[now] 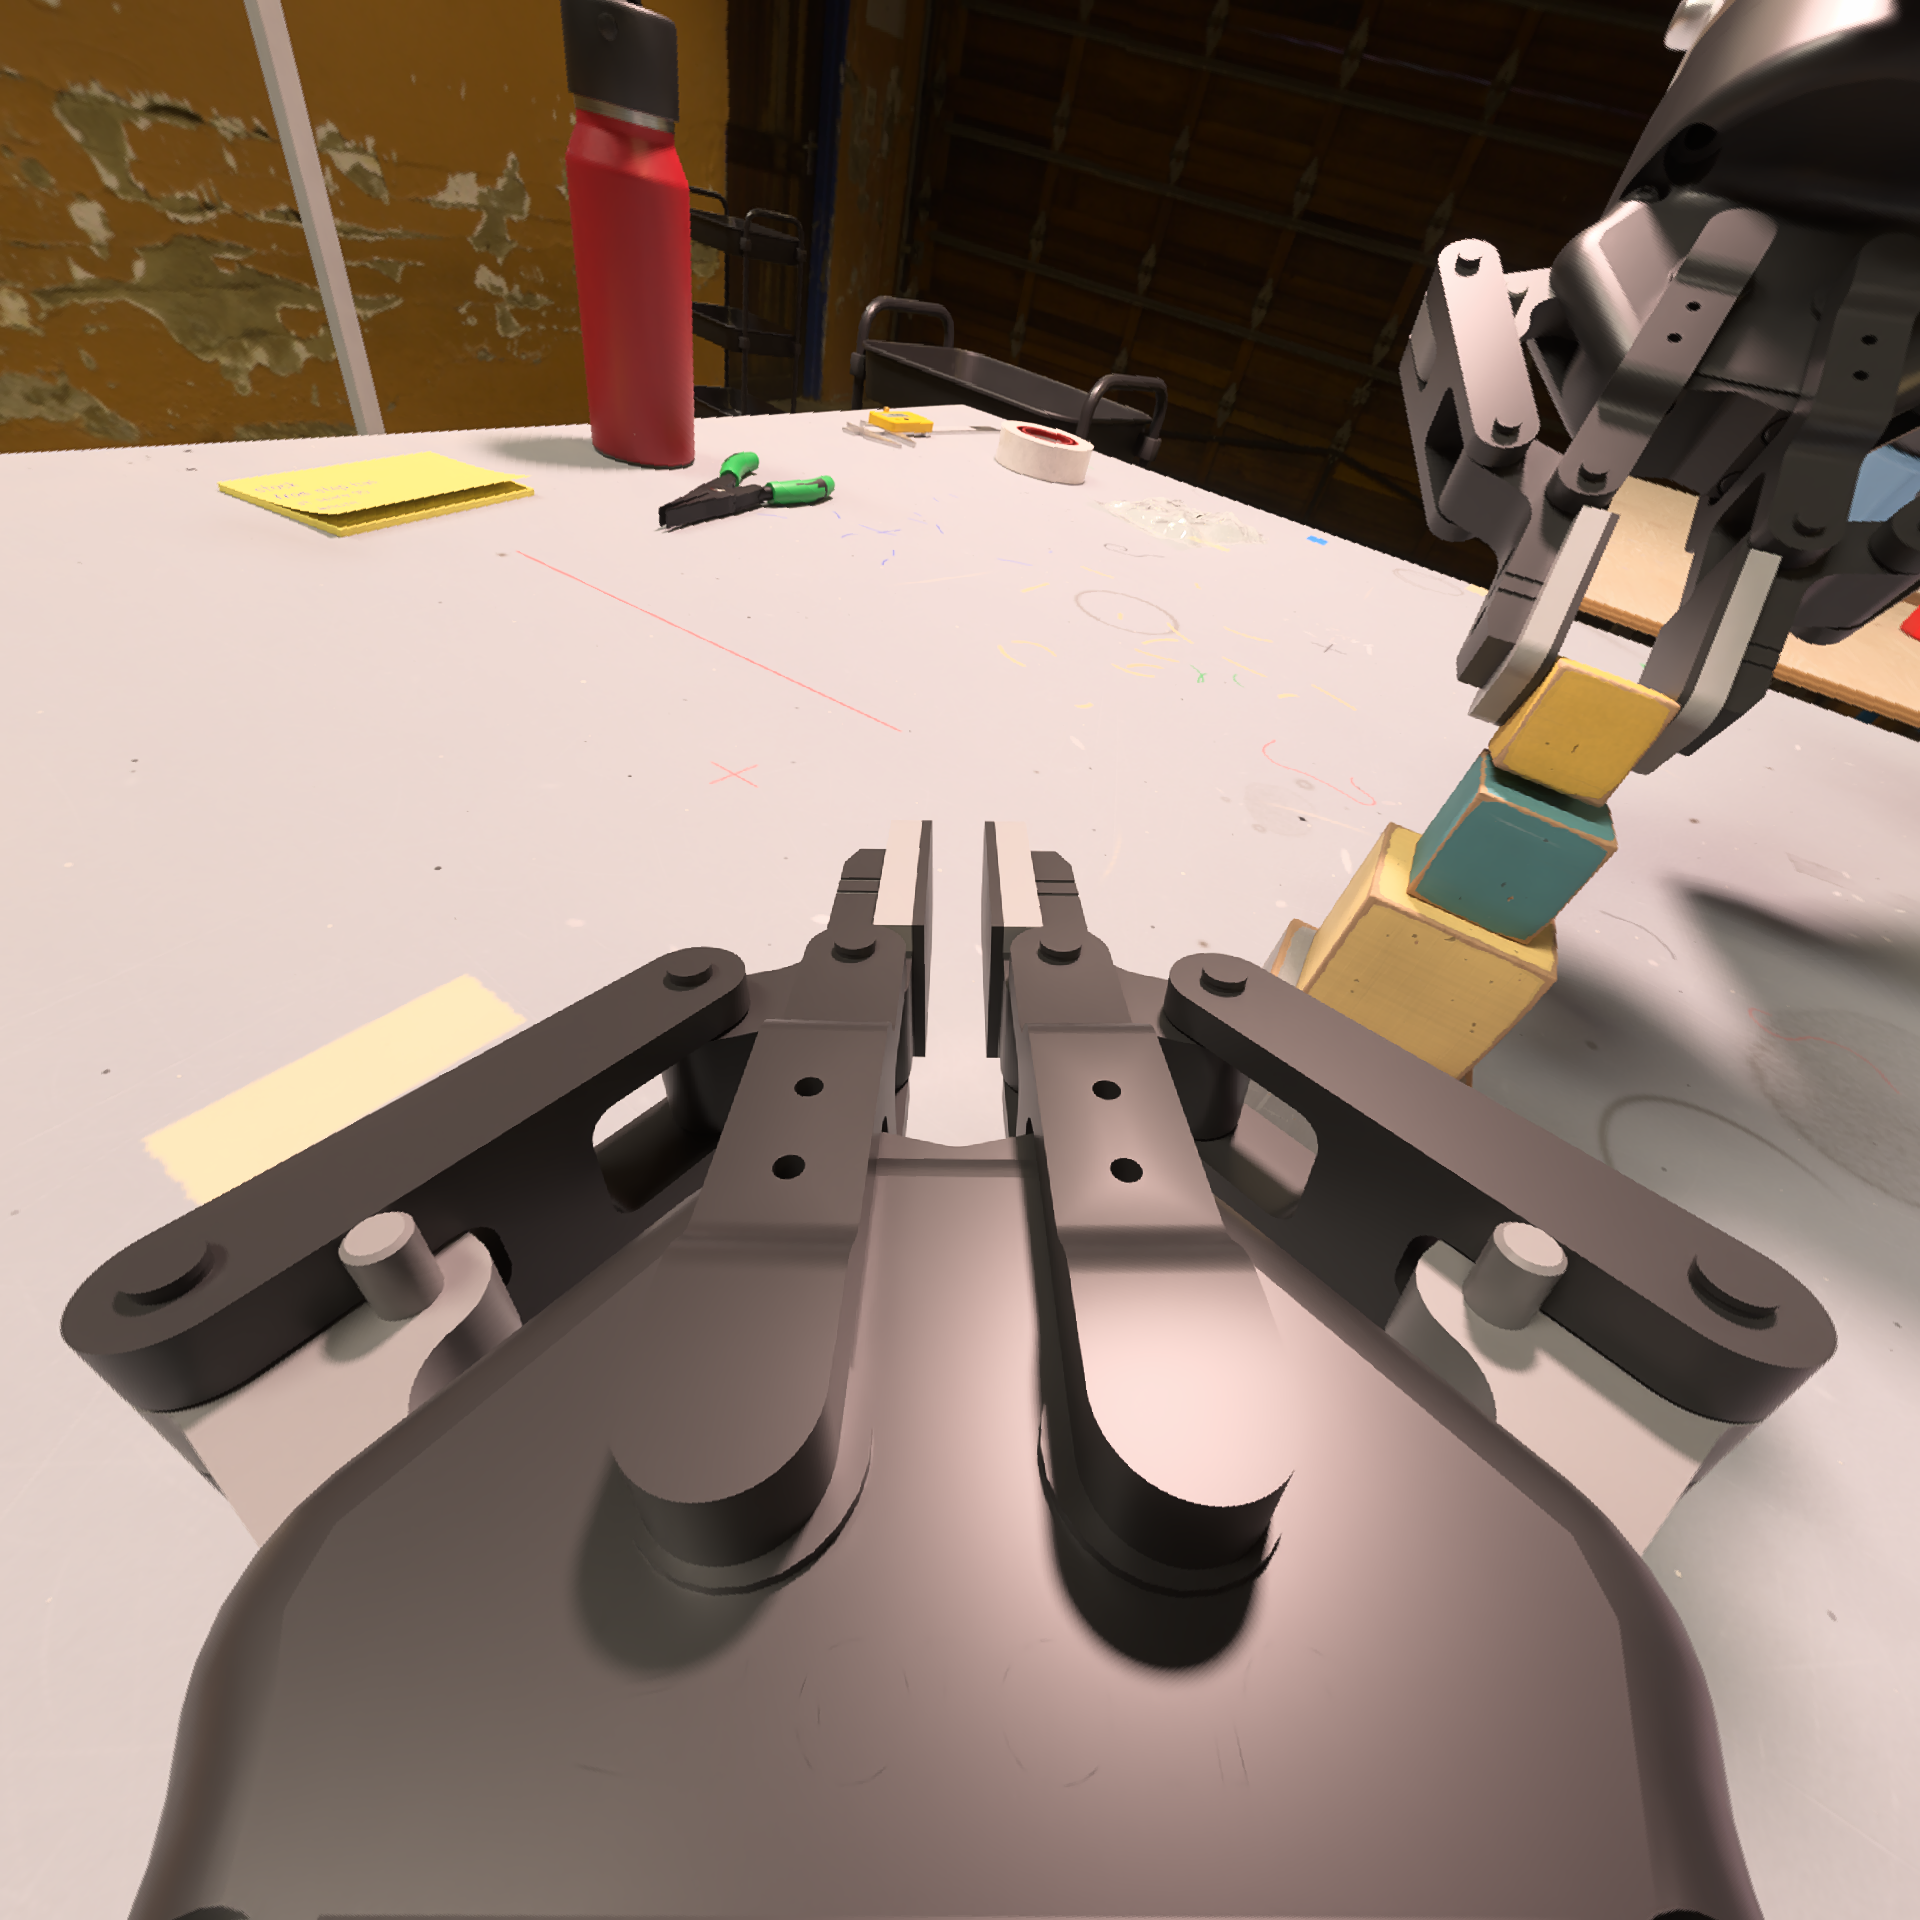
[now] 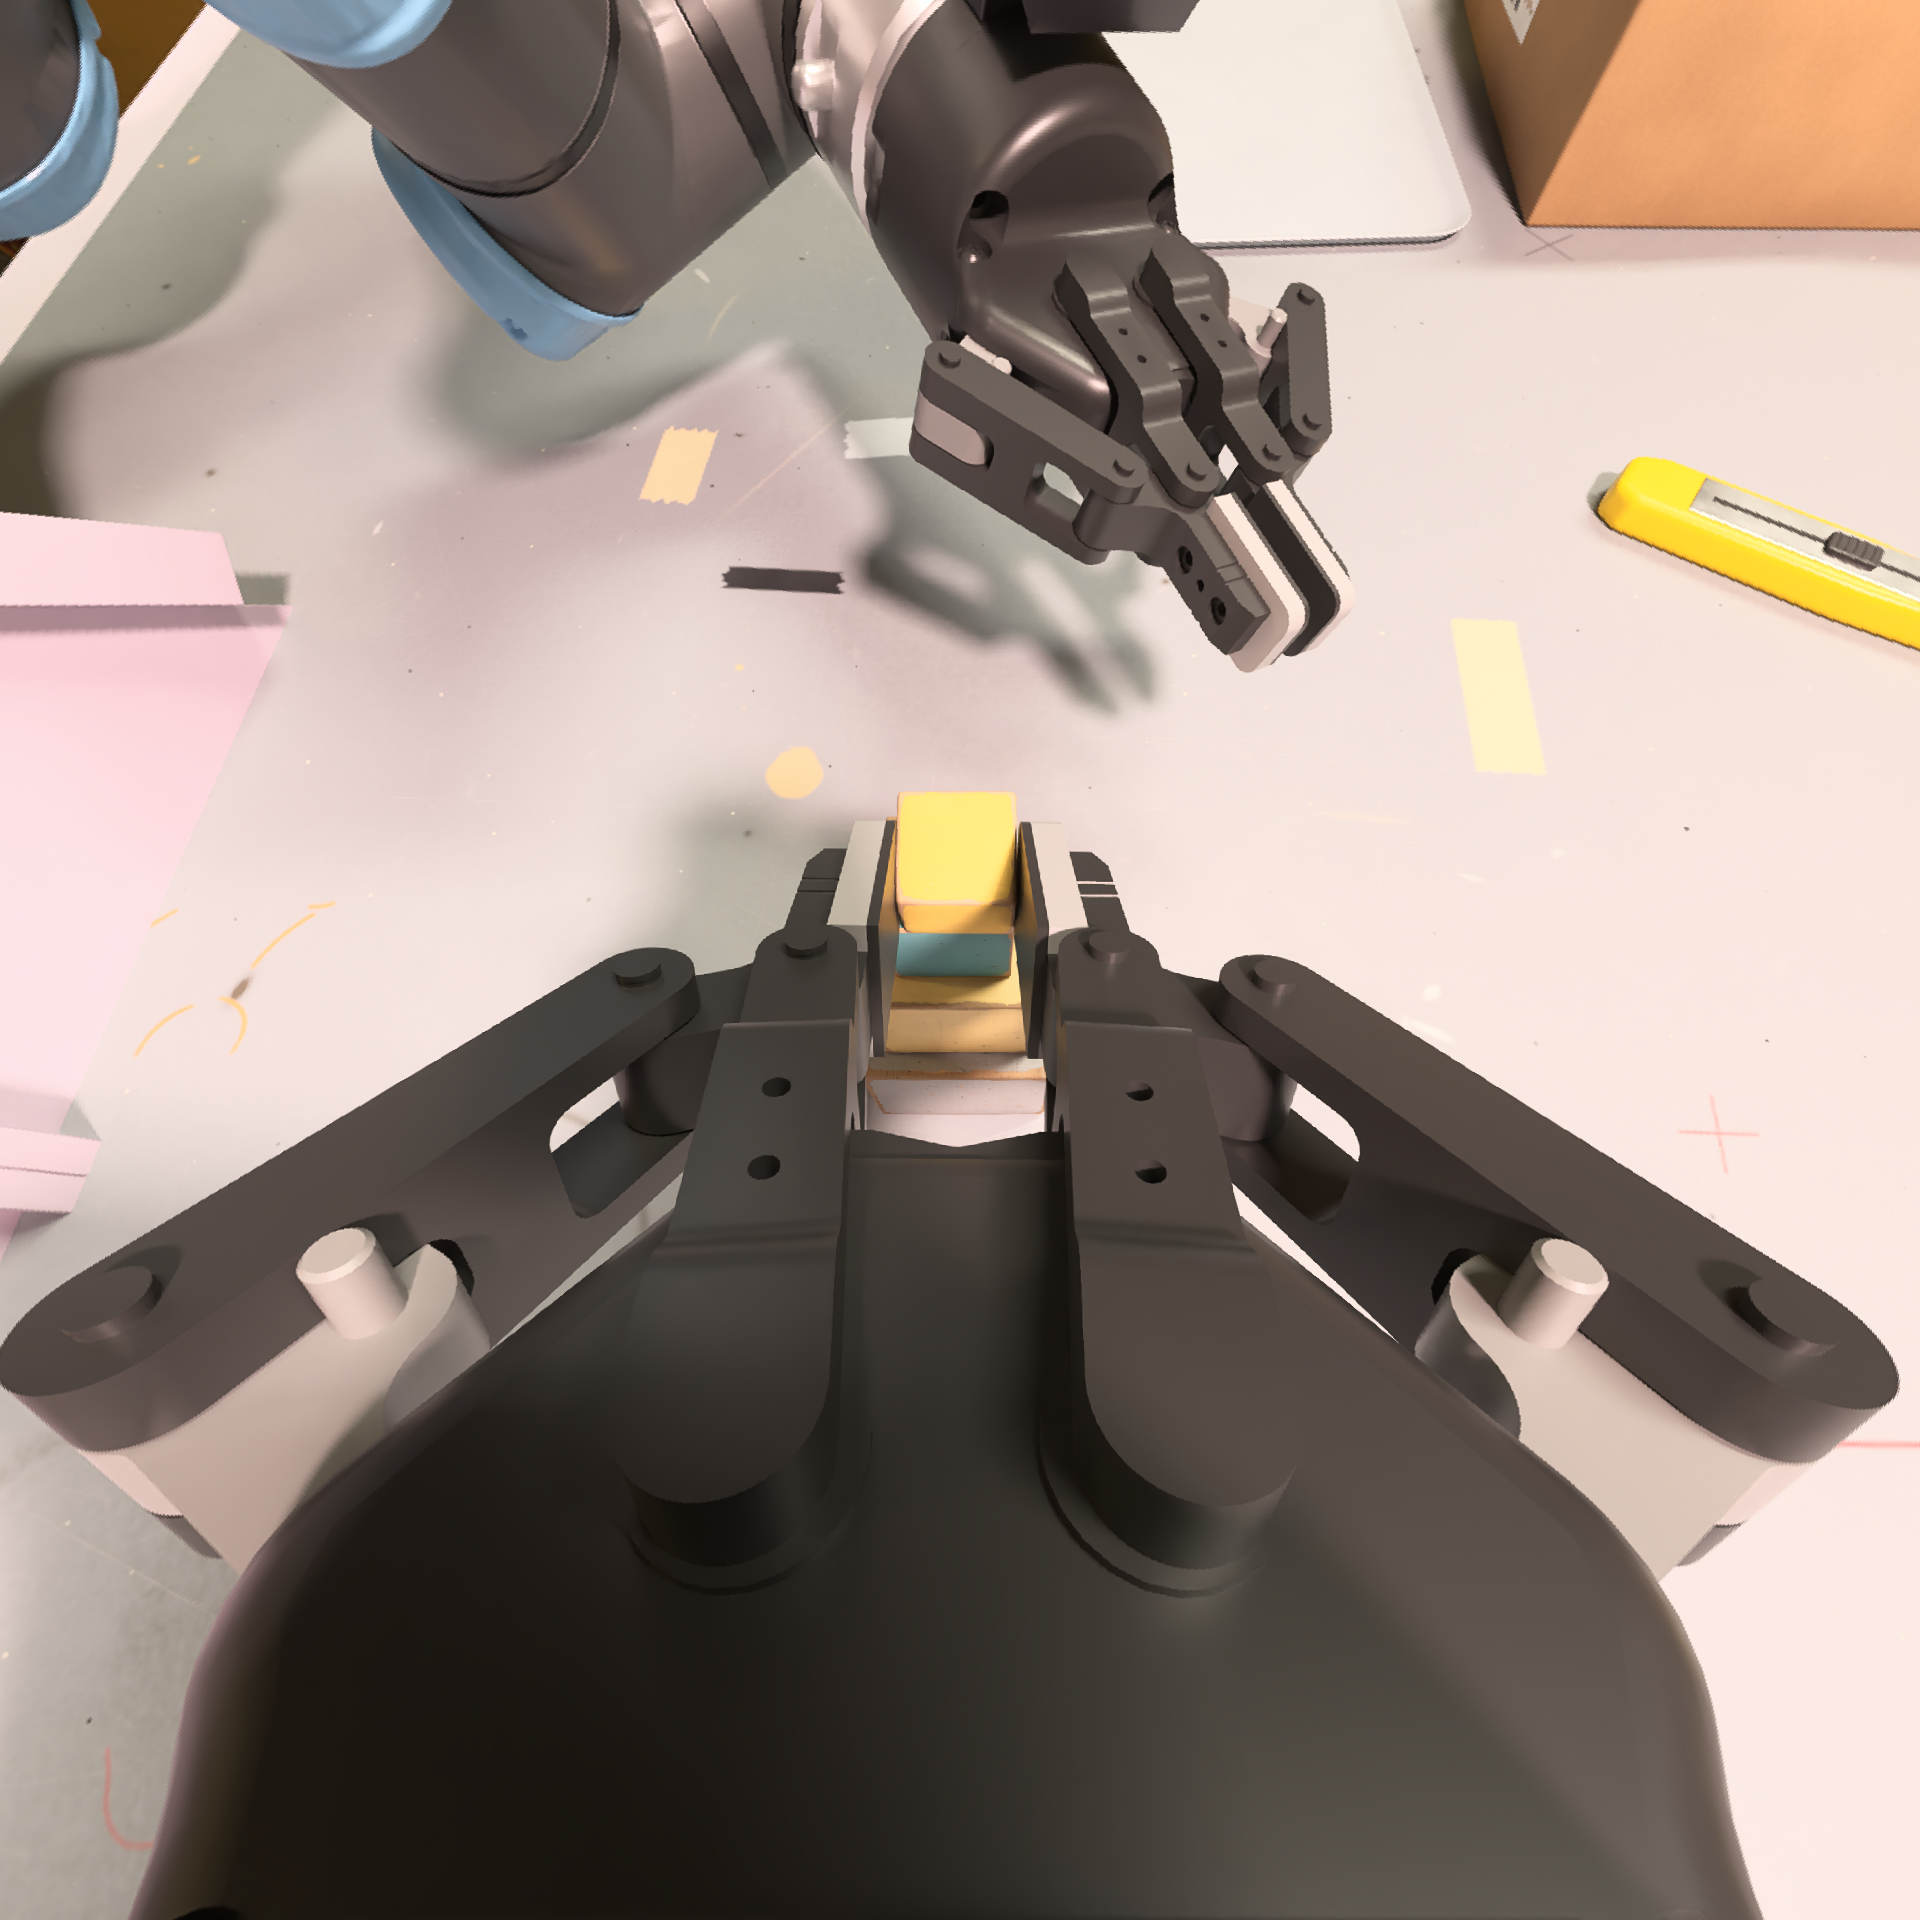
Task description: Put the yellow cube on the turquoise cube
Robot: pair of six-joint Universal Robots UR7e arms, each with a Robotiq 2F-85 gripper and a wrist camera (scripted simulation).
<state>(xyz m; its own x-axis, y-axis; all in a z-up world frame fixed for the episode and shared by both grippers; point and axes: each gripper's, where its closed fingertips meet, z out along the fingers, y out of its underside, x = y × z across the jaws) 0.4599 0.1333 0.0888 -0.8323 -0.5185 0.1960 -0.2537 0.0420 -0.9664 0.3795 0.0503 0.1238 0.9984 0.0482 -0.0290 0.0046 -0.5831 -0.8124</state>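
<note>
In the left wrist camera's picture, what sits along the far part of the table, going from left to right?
Yellow notepad → red bottle → green-handled pliers → small yellow object → white tape roll → crumpled clear plastic → the right gripper holding the yellow cube.

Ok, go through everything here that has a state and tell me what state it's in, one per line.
Yellow cube: gripped, resting on the turquoise cube.
Turquoise cube: stacked on a larger yellow block.
Yellow block: under the turquoise cube, on another, wider block.
Right gripper: shut on the yellow cube.
Left gripper: nearly shut, empty.
Red bottle: upright, capped.
Pliers: lying flat.
</note>
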